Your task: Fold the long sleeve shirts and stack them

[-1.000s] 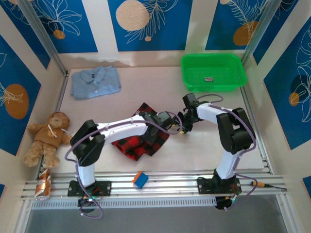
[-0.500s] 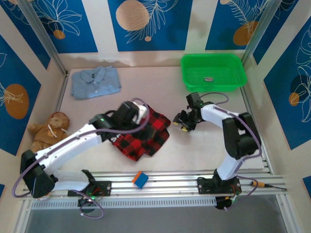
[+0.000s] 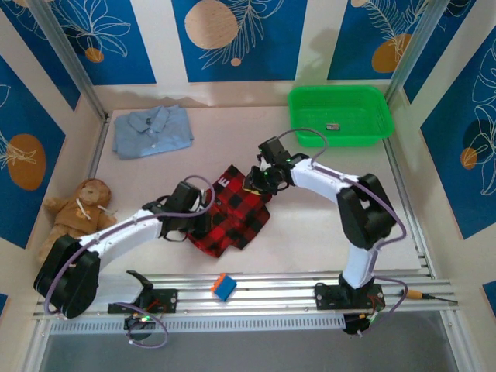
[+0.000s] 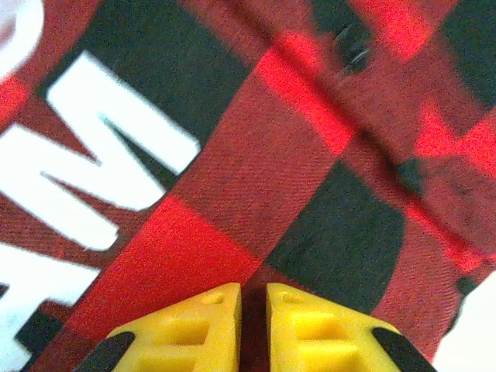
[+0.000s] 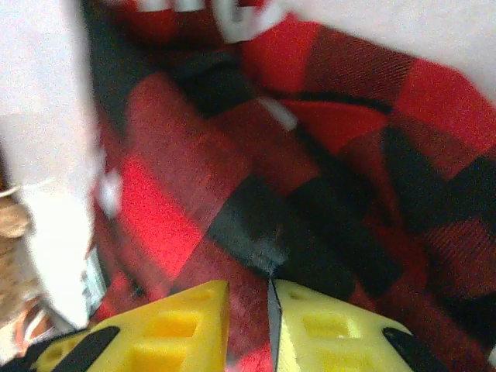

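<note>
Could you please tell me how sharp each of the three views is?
Top external: sharp, evenly lit. Left wrist: flannel shirt weave crisp at centre, smeared toward the upper right. Right wrist: the shirt is blurred throughout, washed out at upper left.

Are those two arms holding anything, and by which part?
Both arms' jaws seem empty, just over the red checked shirt: left arm at its left edge, right arm at its far corner.

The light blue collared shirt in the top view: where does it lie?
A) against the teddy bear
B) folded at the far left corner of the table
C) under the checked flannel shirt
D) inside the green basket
B: the light blue collared shirt lies folded at the far left corner, apart from the checked flannel shirt.
</note>
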You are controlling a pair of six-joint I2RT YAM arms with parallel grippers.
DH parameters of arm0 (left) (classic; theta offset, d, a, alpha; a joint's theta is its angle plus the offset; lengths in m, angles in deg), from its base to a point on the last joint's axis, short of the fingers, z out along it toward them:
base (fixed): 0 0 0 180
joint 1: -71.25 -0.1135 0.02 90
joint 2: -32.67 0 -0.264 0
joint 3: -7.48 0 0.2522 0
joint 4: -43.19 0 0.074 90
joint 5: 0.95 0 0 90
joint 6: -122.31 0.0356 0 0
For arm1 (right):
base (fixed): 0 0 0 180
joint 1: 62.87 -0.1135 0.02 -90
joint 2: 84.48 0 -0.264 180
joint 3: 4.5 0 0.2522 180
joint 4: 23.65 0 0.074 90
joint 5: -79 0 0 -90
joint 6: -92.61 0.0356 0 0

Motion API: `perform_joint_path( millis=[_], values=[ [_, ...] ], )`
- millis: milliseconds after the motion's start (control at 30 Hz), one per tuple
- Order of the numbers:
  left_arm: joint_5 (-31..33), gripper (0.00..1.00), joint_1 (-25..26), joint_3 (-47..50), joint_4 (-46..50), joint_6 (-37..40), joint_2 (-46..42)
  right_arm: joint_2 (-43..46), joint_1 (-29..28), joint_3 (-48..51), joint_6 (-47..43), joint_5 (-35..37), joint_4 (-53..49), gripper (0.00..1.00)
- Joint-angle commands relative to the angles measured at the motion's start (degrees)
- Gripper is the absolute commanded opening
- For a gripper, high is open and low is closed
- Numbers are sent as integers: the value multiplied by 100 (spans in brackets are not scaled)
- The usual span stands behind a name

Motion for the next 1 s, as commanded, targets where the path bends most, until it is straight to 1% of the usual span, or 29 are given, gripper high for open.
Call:
perform_joint_path(
  millis=[0, 167, 300, 367, 500, 533, 567, 633, 700, 767, 833, 867, 933, 967],
  values=[
    [-373, 16, 236, 426, -876, -537, -133, -475, 133, -252, 87, 180, -238, 20],
    [-326, 16, 680, 738, -1340, -874, 156, -1213, 186, -712, 114, 363, -374, 20],
    [-385, 16, 768, 881, -1534, -903, 327, -1779, 245, -1462, -1, 570, -564, 20],
    [-563, 16, 768, 866, -1724, -917, 383, -2035, 278, -1922, -112, 508, -657, 21],
    [-1076, 24, 841, 640, -2084, -1095, 394, -2285, 285, -2742, -499, 407, -982, 26],
    [-1161, 26, 836, 546, -2074, -1141, 290, -2231, 287, -2814, -603, 351, -1007, 29],
    [-1210, 31, 817, 387, -1967, -1145, 70, -2118, 284, -2853, -739, 247, -1006, 32],
    [-1055, 40, 718, -176, -1202, -926, -339, -1777, 282, -2826, -919, 121, -1052, 36],
    [-913, 47, 445, -927, -291, -581, -535, -1258, 276, -2673, -1051, 21, -1114, 41],
    [-971, 51, 34, -1512, 296, -344, -452, -766, 279, -2443, -1080, -45, -1179, 45],
    [-733, 52, -319, -1968, 775, -37, -200, -262, 251, -2119, -977, -103, -1207, 46],
    [-719, 52, -528, -2124, 829, 61, -14, -14, 216, -1819, -887, -171, -1179, 46],
    [-1008, 51, -864, -2292, 600, 167, 401, 419, 75, -1240, -662, -353, -1055, 45],
    [-1055, 50, -961, -2404, 459, 239, 635, 607, -54, -921, -541, -478, -921, 42]
  ],
)
